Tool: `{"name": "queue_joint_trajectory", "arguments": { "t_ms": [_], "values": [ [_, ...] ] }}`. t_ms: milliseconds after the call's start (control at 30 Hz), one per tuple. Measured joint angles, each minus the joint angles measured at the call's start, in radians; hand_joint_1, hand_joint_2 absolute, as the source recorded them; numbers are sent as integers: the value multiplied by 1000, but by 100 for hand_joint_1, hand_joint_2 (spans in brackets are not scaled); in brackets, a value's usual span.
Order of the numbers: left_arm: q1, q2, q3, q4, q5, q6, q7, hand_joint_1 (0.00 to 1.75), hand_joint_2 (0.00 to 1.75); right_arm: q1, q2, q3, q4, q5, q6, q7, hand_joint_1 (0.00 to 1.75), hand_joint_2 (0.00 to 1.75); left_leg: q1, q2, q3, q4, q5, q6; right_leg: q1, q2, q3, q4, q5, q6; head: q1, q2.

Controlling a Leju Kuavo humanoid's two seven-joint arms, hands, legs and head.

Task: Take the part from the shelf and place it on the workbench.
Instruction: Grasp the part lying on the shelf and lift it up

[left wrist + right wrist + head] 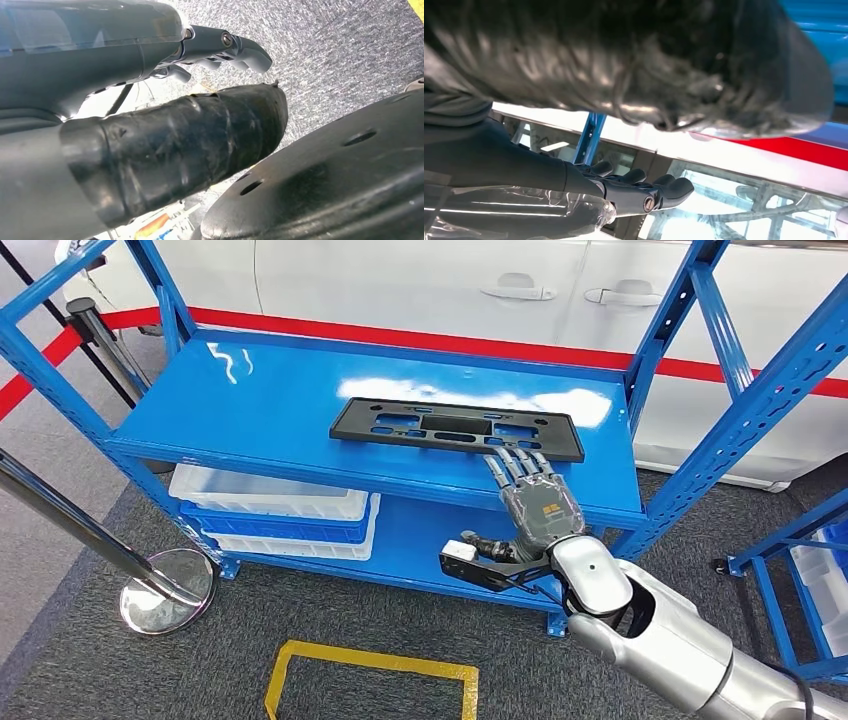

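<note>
The part (455, 428) is a long flat black plate with cut-outs, lying on the top board of the blue shelf (270, 400) towards its right end. My right hand (535, 502) reaches up from the front with fingers (515, 465) stretched flat, their tips at the plate's front right edge and the thumb below the board's edge. It holds nothing. The right wrist view shows the same hand (574, 185) with straight fingers (659, 192) and black-wrapped thumb (649, 60). My left hand (100, 55) hangs over grey carpet, fingers (225, 45) apart from the thumb (190, 145), holding nothing.
White and blue bins (275, 510) sit on the lower board. The shelf's right uprights (745, 420) stand close to my right arm. A chrome stanchion base (165, 590) is at front left, a yellow floor outline (370, 670) in front, a second blue rack (800, 580) at right, a white car (450, 280) behind.
</note>
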Motion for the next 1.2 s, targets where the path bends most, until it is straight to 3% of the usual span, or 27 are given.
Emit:
{"name": "queue_joint_trajectory", "arguments": {
  "t_ms": [200, 600, 1200],
  "values": [
    [0, 0, -1, 0, 0, 4, -1, 0, 0, 0, 10, 0, 12, -25, -9, -27, 0, 0, 0, 0, 0, 0, 0, 0, 0, 0, 0, 0, 0, 0, 0, 0],
    [0, 0, -7, 2, -1, 6, -28, 0, 0, -21, 88, 25, -3, -38, -17, -54, 0, 0, 0, 0, 0, 0, 0, 0, 0, 0, 0, 0, 0, 0, 0, 0],
    [0, 0, -27, 3, -3, 10, -36, 0, 0, -24, 94, 60, -26, -50, -19, -55, 0, 0, 0, 0, 0, 0, 0, 0, 0, 0, 0, 0, 0, 0, 0, 0]
  ]
}}
